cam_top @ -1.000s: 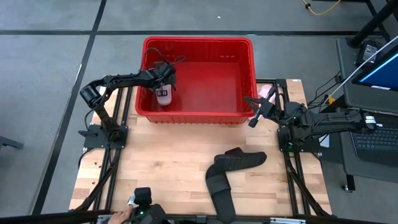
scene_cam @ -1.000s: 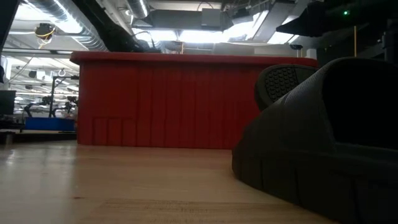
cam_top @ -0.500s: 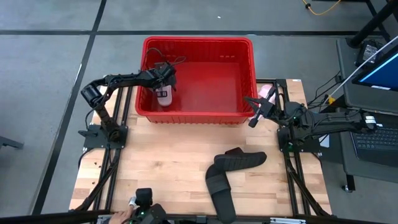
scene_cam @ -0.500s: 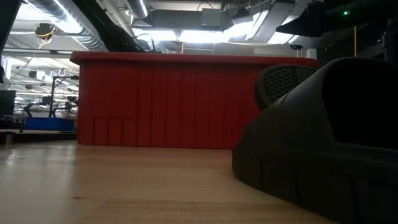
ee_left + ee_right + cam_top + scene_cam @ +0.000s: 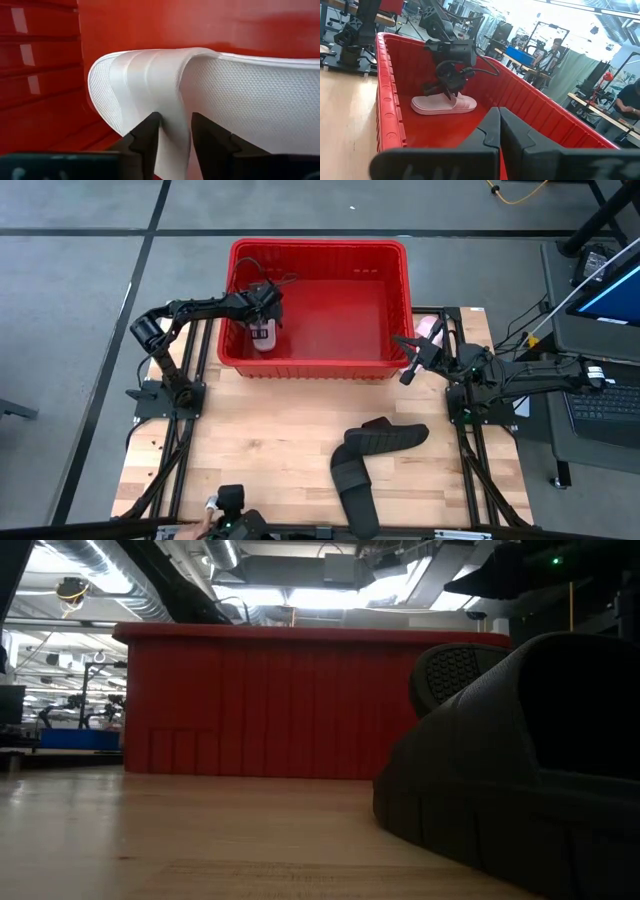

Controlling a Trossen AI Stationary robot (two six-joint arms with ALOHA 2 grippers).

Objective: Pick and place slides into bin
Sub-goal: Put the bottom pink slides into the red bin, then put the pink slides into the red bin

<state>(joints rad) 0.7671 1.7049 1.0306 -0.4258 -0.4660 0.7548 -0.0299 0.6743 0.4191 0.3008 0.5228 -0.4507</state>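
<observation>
The red bin (image 5: 320, 246) stands at the table's far middle. One pale pink slide (image 5: 262, 337) lies inside it near the left wall, sole down on the bin floor (image 5: 445, 104). My left gripper (image 5: 175, 131) reaches down into the bin, open, with one finger on each side of that slide's strap. My right gripper (image 5: 407, 372) hovers shut at the bin's near right corner, holding nothing. A second pink slide (image 5: 428, 327) lies on the table to the right of the bin. Two black slides (image 5: 382, 438) (image 5: 353, 485) lie on the table's near half. My left gripper's fingers (image 5: 150, 132) straddle the pink slide's strap (image 5: 172, 112) from above, lying across it. Whether they touch the strap I cannot tell. The slide lies flat on the bin floor.
The bin's ribbed walls (image 5: 385, 100) rise around my left gripper. In the low view a black slide (image 5: 520, 760) fills the right foreground in front of the bin (image 5: 300, 700). Bare wood lies at the table's near left (image 5: 240, 440). People sit in the room beyond the table.
</observation>
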